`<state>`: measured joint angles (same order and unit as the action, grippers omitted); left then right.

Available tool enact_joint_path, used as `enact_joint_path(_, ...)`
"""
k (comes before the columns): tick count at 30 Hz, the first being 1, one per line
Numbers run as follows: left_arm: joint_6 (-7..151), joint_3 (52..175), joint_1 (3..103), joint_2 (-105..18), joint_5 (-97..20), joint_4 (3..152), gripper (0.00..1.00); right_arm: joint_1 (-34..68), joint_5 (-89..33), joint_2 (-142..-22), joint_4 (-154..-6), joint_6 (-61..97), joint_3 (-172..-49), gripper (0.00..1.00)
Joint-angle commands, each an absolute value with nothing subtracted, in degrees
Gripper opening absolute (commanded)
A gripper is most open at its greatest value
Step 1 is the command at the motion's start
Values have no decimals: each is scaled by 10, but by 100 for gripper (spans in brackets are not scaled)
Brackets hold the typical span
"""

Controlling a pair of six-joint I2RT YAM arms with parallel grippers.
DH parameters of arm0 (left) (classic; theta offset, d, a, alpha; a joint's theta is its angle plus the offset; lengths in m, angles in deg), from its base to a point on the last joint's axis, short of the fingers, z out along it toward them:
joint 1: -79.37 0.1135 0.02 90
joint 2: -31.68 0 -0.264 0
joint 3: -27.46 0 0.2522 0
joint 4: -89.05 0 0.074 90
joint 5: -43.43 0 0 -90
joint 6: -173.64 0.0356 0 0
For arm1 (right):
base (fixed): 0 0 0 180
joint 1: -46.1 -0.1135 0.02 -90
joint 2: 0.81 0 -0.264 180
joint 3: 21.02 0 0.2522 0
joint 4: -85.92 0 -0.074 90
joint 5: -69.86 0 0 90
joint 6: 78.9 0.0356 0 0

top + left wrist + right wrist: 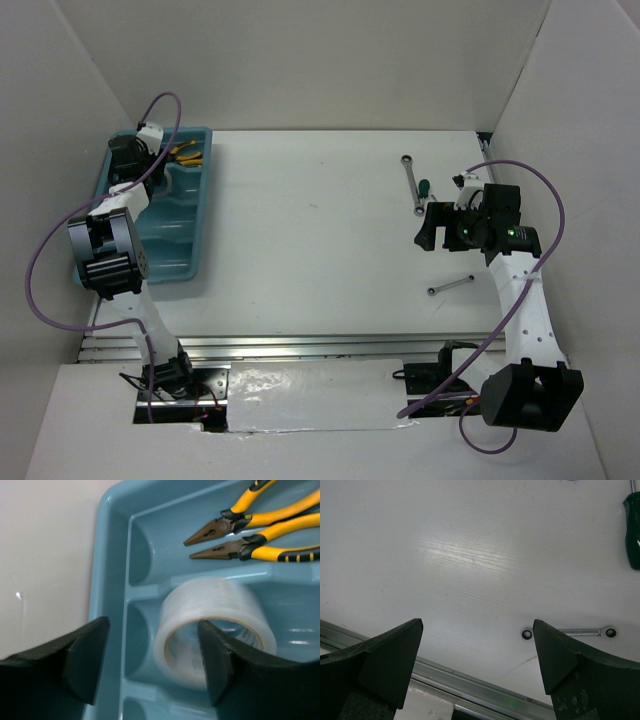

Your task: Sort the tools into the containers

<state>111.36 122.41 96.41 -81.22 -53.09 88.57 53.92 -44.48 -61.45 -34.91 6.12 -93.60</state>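
The tray point(190, 262) sits on the left side of the table point(320, 240). The first pliers point(227, 524) and the second pliers point(243, 548) lie side by side in the tray's far compartment. The tape ring point(210, 615) stands on edge in the adjacent compartment. On the table's right side, the far wrench point(410, 178) lies just beside the screwdriver point(424, 187). The near wrench point(451, 286) lies apart from both, closer to the arm bases.

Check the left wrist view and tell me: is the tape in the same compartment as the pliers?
No: the tape lies in the compartment next to the pliers, a tray divider between them.
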Motion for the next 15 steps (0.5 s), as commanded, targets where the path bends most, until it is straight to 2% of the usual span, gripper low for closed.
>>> enact_joint_path(1, 1074, 1256, 982, -763, -492, 909, 92, 541, -452, -616, -352, 57, -959, 100)
enact_joint_path(2, 1064, 1263, 984, -758, -488, 892, 99, 541, -452, -616, -353, 57, -959, 100)
enact_joint_path(7, 982, 1280, 1006, -701, -434, 854, 99, 542, -448, -623, -351, 63, -966, 99)
enact_joint_path(13, 912, 1281, 1002, -589, -305, 727, 89, 542, -415, -678, -339, 75, -1009, 94)
enact_joint_path(15, 902, 1259, 988, -553, -261, 701, 90, 541, -398, -712, -335, 82, -1038, 91)
